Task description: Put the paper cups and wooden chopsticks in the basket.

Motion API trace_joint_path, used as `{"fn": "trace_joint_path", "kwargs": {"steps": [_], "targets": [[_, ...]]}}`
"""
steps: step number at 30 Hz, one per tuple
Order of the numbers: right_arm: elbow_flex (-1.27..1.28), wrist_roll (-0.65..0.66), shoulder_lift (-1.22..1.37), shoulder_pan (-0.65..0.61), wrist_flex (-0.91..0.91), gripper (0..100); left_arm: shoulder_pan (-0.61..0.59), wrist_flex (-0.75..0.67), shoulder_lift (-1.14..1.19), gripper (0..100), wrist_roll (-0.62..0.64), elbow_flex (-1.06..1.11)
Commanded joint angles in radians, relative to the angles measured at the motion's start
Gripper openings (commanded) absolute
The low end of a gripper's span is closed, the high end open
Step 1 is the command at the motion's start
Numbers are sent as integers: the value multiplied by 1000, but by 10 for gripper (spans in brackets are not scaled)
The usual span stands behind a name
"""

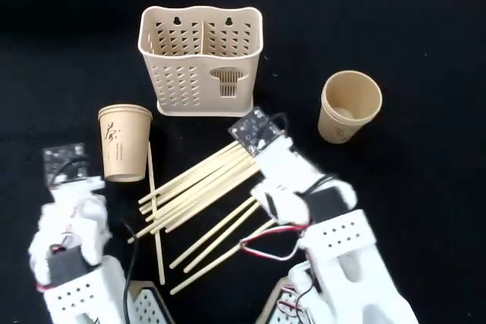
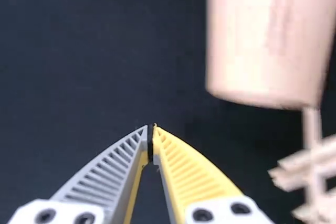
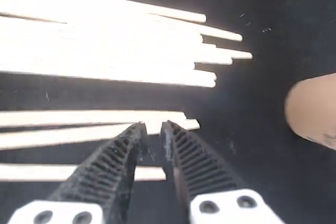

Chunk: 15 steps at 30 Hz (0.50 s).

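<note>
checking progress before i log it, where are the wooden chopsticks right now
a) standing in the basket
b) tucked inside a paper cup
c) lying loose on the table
c: the chopsticks lie scattered flat on the black table, in front of the basket and outside it.

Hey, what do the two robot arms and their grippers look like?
The left arm and right arm are white plastic with perforated plates and red and black cables. The left gripper has one grey and one yellow ribbed finger; the right gripper has two black ones.
</note>
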Motion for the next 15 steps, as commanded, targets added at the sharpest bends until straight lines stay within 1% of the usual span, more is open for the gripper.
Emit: {"fn": "trace_joint_path", "kwargs": {"steps": [1, 4, 6, 8, 10, 13, 15], "targets": [[73, -124, -13, -31, -183, 54, -148, -94, -2, 37, -100, -124], [107, -186, -18, -43, -230, 54, -237, -222, 3, 39, -95, -147], [111, -207, -13, -43, -235, 54, -231, -278, 8, 73, -95, -143], [116, -226, -13, -41, -235, 55, -179, -290, 9, 123, -75, -147], [137, -224, -18, -41, -250, 55, -113, -296, 9, 159, -11, -168], [194, -222, -16, -38, -319, 55, -10, -344, 28, 173, 44, -214], [229, -221, -18, -38, -359, 55, 61, -394, 86, 173, 68, -242]]}}
